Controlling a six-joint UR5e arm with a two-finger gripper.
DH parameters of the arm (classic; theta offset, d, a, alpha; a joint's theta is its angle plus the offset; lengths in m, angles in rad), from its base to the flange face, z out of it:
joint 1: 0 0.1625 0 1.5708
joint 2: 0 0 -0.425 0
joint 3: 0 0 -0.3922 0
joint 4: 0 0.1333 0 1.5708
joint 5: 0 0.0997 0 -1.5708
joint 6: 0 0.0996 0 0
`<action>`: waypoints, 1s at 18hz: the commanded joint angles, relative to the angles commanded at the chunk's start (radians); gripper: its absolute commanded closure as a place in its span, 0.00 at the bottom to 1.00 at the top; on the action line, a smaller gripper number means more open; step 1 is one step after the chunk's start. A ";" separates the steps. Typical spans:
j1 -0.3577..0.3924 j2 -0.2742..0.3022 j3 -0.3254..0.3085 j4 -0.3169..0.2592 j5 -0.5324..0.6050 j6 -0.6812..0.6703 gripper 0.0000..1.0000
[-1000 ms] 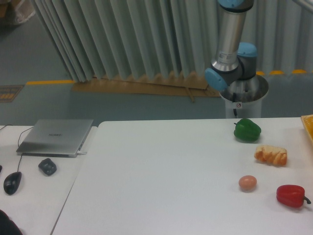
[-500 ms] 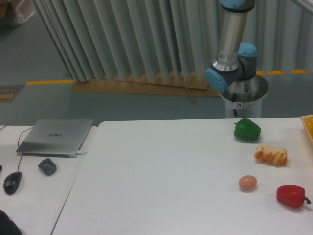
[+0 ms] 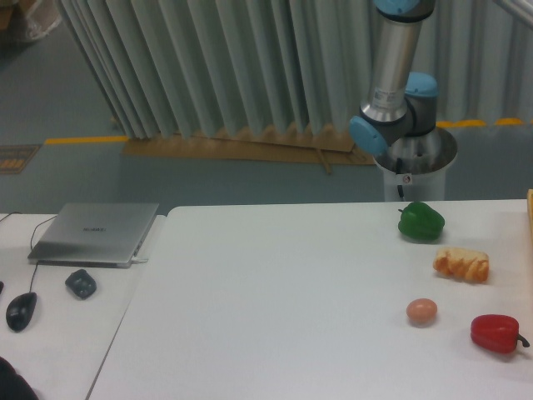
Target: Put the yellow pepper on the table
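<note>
Orange-yellow object (image 3: 530, 200) at right edge, now further out.

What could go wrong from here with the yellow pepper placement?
1. Neither the yellow pepper nor the pincer is in frame, so grip and drop point cannot be checked.
2. The right side of the table is crowded: green pepper, bread, egg, red pepper. A descent there might knock one.
3. A rounded pepper may roll once released.
</note>
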 joint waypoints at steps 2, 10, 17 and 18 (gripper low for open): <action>-0.005 -0.002 0.017 -0.015 0.017 -0.008 0.00; 0.000 -0.006 -0.006 -0.028 0.017 0.003 0.00; -0.002 -0.018 0.008 -0.015 0.020 0.002 0.00; -0.002 -0.020 0.008 -0.006 0.020 0.002 0.00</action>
